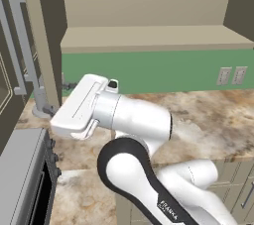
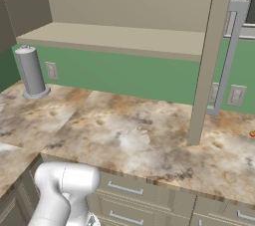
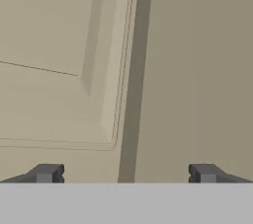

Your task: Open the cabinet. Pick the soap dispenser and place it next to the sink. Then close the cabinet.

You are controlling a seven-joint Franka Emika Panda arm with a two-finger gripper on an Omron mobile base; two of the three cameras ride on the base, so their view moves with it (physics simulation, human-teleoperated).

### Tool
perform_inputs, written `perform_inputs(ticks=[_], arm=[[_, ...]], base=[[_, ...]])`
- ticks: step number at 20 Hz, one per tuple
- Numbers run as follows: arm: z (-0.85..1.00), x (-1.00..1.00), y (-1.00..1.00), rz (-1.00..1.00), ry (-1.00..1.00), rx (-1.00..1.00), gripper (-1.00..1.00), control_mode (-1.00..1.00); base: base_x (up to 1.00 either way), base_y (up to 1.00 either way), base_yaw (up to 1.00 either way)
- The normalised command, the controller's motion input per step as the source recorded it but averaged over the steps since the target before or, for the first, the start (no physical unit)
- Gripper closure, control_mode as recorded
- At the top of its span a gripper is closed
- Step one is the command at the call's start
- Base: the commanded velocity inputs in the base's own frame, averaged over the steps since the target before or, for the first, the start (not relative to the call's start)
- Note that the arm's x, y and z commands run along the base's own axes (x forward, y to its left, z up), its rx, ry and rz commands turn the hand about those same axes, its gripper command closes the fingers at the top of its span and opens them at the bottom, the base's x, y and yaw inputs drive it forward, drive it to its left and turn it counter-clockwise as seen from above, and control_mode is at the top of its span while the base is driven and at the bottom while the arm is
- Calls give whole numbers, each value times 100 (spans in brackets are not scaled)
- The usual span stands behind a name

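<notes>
- My claw (image 3: 126, 173) has its two dark tips far apart, and I hold nothing between them.
- In the hand view the claw looks straight at a beige door with a sunk panel (image 3: 54, 55). A dark line runs up and down beside the panel.
- The cabinet (image 1: 149, 38) is open. I can see its plain beige shelf (image 2: 119, 38) and back wall in both base views.
- In the left base view one open door (image 1: 47, 40) stands edge-on at the left, with a long silver bar handle (image 1: 20, 45) beside it.
- In the right base view the other open door (image 2: 209, 56) stands edge-on at the right, and its silver handle (image 2: 230, 46) hangs behind it.
- I cannot find the small soap bottle in these pictures, so I cannot tell where it is.
- A big grey post with a wide foot (image 2: 31, 73) stands on the surface (image 2: 139, 135) at the left in the right base view, near the green wall (image 2: 124, 75).
- The surface is brown and white like stone.
- Wall plugs (image 1: 231, 76) sit on the green wall under the shelf.
- Beige drawers with short handles (image 2: 124, 188) run below the front edge of the surface.
- My white arm (image 1: 134, 120) bends up and to the left in the left base view, with its flat white hand part close to the left door.
- A grey and black box-like thing (image 1: 25, 174) sits at the lower left of that view.
</notes>
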Motion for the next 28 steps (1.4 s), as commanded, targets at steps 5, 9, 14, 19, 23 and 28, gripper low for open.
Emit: perform_inputs(ticks=[5,9,14,19,23,28], arm=[[-6,28,30,-7,0,0,-100,-100],[-5,32,29,-7,-1,0,-100,-100],[-2,19,10,-8,0,0,-100,-100],[0,2,-11,-16,-3,0,-100,-100],[0,0,-31,-19,-2,0,-100,-100],[0,-4,-50,-18,0,0,-100,-100]], base=[[0,0,0],[0,0,0],[0,0,0],[0,0,0],[0,0,0],[0,0,0]])
